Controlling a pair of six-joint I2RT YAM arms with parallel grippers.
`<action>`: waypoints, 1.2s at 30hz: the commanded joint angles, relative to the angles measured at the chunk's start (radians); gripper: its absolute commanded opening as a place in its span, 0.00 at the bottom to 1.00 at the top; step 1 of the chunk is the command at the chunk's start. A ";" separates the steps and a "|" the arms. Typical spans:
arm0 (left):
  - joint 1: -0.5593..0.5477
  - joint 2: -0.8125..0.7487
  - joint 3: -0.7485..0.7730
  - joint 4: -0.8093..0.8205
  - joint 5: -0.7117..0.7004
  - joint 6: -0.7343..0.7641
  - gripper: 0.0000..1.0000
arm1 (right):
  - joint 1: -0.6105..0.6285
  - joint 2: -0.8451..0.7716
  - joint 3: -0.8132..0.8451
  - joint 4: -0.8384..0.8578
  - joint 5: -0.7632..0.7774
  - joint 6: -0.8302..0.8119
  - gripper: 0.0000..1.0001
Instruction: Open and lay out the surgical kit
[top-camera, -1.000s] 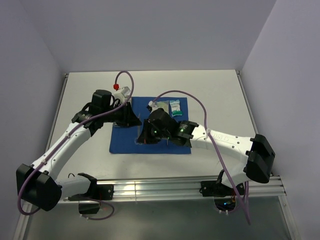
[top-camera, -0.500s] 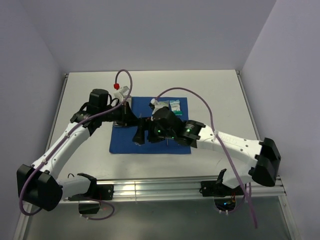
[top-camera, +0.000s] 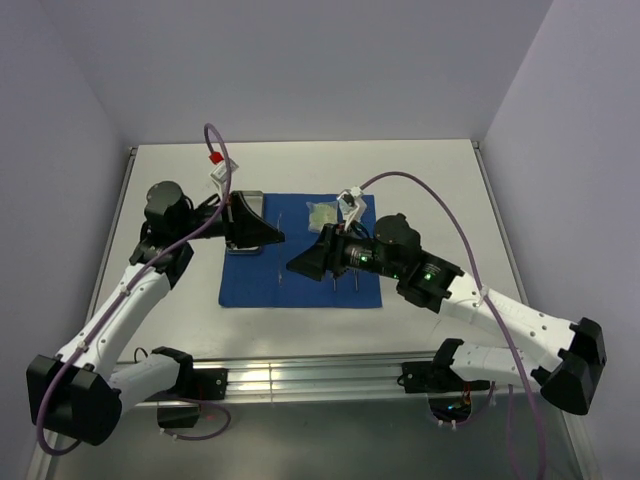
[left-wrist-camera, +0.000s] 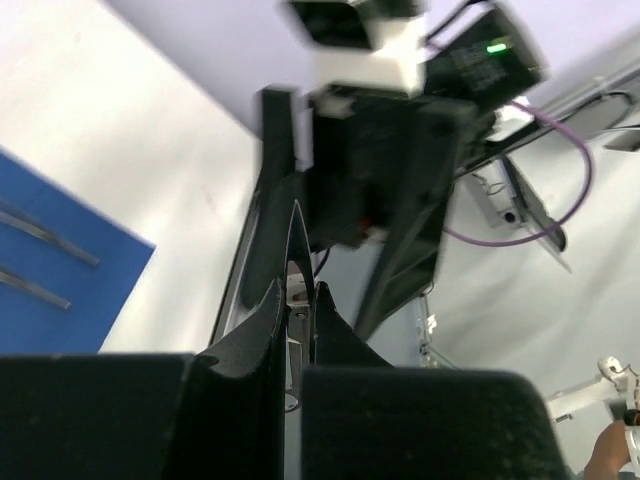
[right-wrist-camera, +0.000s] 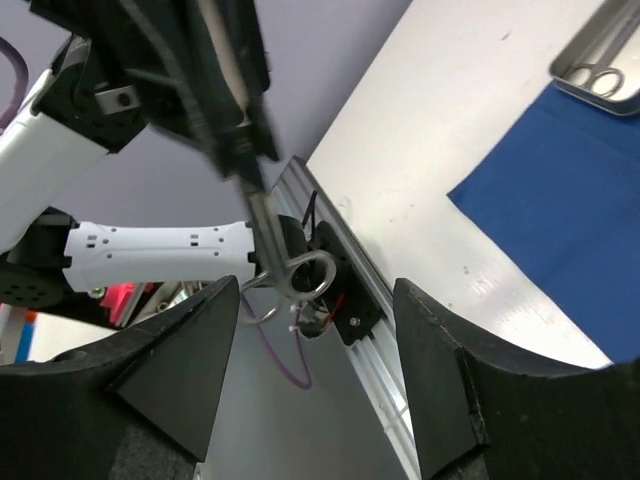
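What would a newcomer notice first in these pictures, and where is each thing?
The royal-blue cloth wrap spread flat mid-table catches the eye first. Over it the left gripper, jaws shut, holds ring-handled steel scissors before the right gripper, jaws open. A small rectangular steel tray sits at the cloth's far left corner.

Blue cloth is spread flat at table centre, roughly rectangular.

Steel tray is seen at the upper right of the right wrist view, at a corner of the cloth. Second scissors are laid inside it.

First scissors are held off the table by the blade end in the left gripper, ring handles hanging free.

Two tweezers are laid side by side on the cloth, apart.

One whitish packet is noted near the cloth's upper edge.
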 joint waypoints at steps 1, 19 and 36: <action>-0.002 -0.033 -0.029 0.270 0.057 -0.181 0.00 | 0.000 0.036 0.004 0.176 -0.082 0.028 0.70; -0.002 -0.001 -0.147 0.757 0.024 -0.609 0.00 | 0.017 0.094 0.091 0.254 -0.152 0.012 0.51; -0.002 0.001 -0.134 0.668 0.009 -0.531 0.00 | 0.020 0.131 0.117 0.259 -0.200 0.026 0.30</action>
